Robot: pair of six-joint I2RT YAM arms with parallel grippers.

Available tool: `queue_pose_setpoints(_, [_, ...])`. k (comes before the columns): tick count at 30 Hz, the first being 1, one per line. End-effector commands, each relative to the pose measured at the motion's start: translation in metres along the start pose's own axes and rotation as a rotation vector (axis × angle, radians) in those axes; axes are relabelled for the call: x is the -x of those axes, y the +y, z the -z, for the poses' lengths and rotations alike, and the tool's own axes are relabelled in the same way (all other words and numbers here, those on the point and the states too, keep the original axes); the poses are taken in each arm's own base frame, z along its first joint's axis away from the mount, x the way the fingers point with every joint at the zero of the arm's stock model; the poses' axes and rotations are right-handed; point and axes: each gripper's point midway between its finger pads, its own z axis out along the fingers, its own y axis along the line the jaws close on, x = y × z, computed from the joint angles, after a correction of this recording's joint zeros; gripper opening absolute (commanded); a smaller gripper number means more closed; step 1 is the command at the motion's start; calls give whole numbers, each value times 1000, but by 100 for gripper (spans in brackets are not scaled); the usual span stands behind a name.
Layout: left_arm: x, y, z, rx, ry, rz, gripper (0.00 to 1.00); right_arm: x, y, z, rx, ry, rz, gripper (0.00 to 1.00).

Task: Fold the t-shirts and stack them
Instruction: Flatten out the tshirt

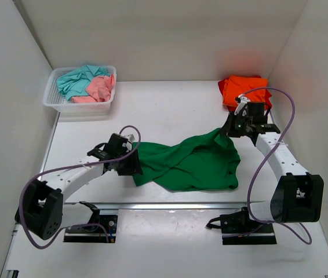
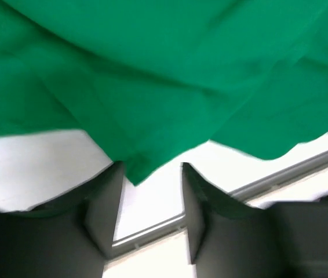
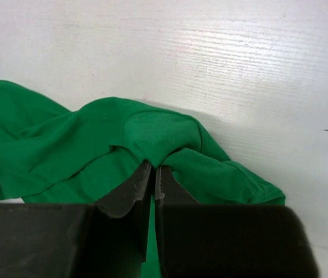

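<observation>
1. We see our right gripper [image 3: 152, 169] clenched on a raised bunch of the green t-shirt [image 1: 187, 162]; the cloth humps up just past its fingertips, and the rest trails away to that gripper's left.
2. Our left gripper [image 2: 152, 168] has its jaws released and apart. A pointed corner of the same shirt dips into the gap between the fingers, and the body of the cloth spreads ahead of them.
3. The shirt lies rumpled and stretched between the two grippers, its far right corner lifted by the right one.
4. Under both jaws is a white table [image 1: 170, 110], closed in by plain white walls [image 1: 152, 35]. A metal rail [image 1: 170, 204] runs across on the near side of the left gripper.
5. Just beyond the right gripper sits an orange t-shirt [image 1: 245, 87], folded, in the far corner.
6. Well beyond the left gripper stands a white mesh basket [image 1: 54, 98] holding a teal t-shirt [image 1: 77, 81] and a pink t-shirt [image 1: 97, 90], crumpled together.
7. Cables loop over both arms, clear of the cloth.
</observation>
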Motion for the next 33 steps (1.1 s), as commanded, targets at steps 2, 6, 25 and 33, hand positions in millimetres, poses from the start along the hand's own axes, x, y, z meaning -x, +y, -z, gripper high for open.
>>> queue_pose_setpoints(2, [-30, 9, -13, 43, 72, 1, 57, 23, 8, 9, 19, -105, 44, 0])
queue_pose_setpoints(6, [-39, 13, -24, 102, 111, -55, 57, 20, 5, 11, 13, -105, 46, 0])
queue_pose_setpoints(25, [-13, -8, -30, 171, 69, -187, 0, 19, 7, 19, 40, -128, 45, 0])
queue_pose_setpoints(33, [154, -81, 158, -39, -478, -139, 0, 127, 55, 147, 48, -517, 142, 0])
